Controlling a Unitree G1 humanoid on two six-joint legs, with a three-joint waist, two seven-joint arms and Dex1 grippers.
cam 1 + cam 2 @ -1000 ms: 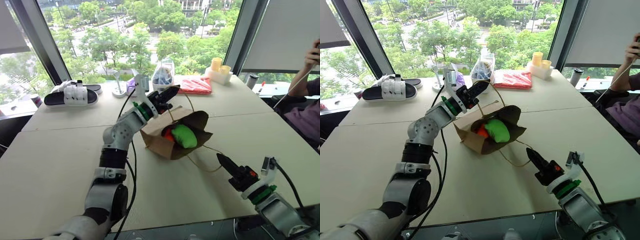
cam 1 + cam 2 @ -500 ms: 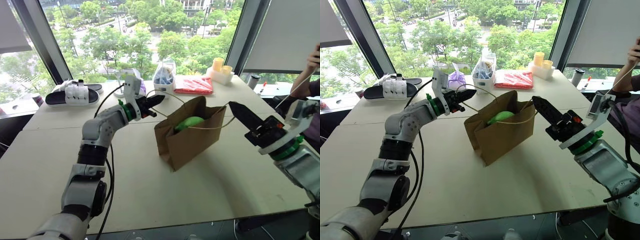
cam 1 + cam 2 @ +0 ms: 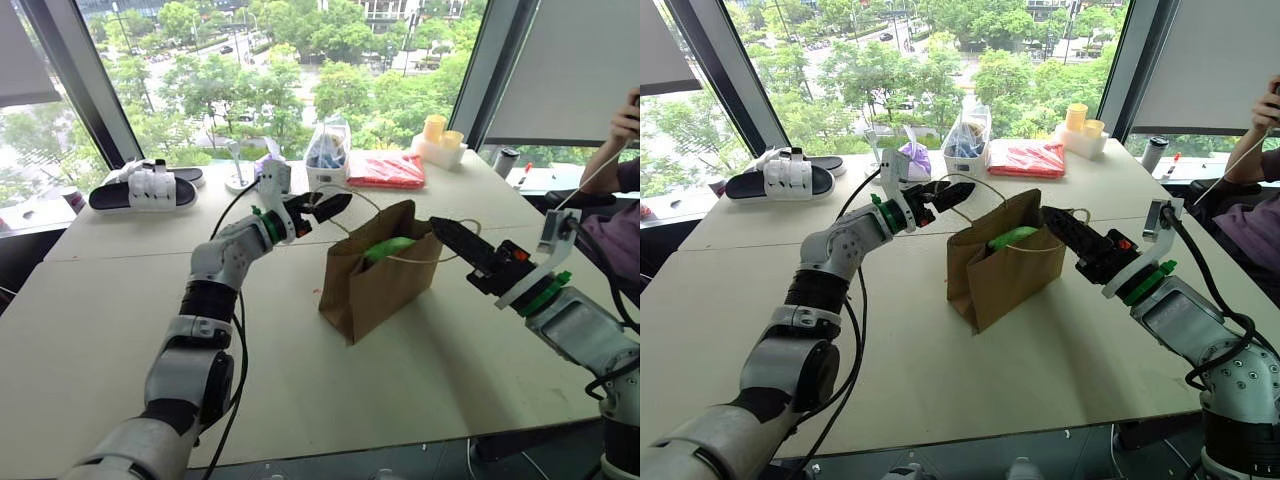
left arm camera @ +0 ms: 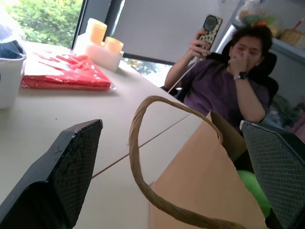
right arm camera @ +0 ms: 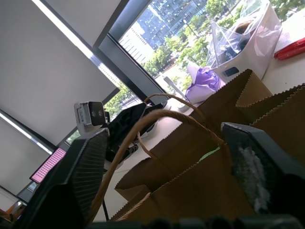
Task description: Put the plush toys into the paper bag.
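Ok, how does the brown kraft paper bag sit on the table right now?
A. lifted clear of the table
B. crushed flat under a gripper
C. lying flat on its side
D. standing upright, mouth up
D: the brown kraft paper bag stands on its base on the table, the bright green plush toy peeking from its open top.

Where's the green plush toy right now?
The green toy sits inside the upright paper bag in the middle of the table, poking up at the bag's mouth between the left gripper and right gripper.
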